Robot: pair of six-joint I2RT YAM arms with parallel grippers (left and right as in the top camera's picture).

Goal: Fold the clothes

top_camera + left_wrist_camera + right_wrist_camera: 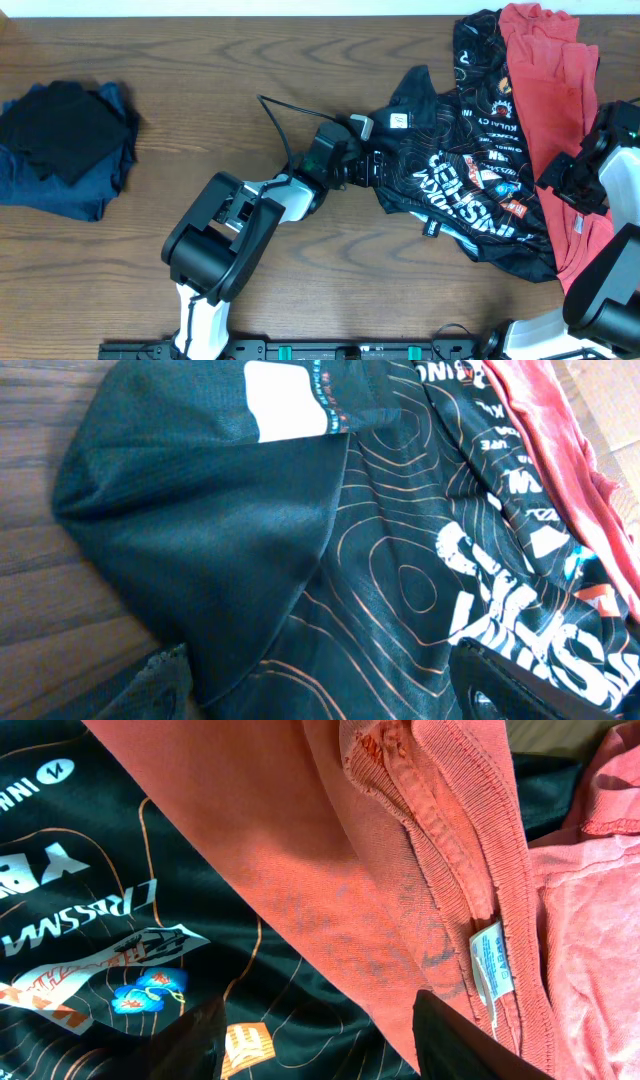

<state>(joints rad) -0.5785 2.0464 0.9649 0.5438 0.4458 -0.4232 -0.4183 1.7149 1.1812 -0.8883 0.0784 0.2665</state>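
Since crumpled toward the table's right edge, partly under the coral shirt, pinch the black jersey's left hem squarely, then drag flat. Left gripper: open, holding nothing yet. Right gripper: spread over coral cloth.

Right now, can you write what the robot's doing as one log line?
left pincer: on black jersey near its white label | right pincer: open above red shirt | black jersey: crumpled, not folded
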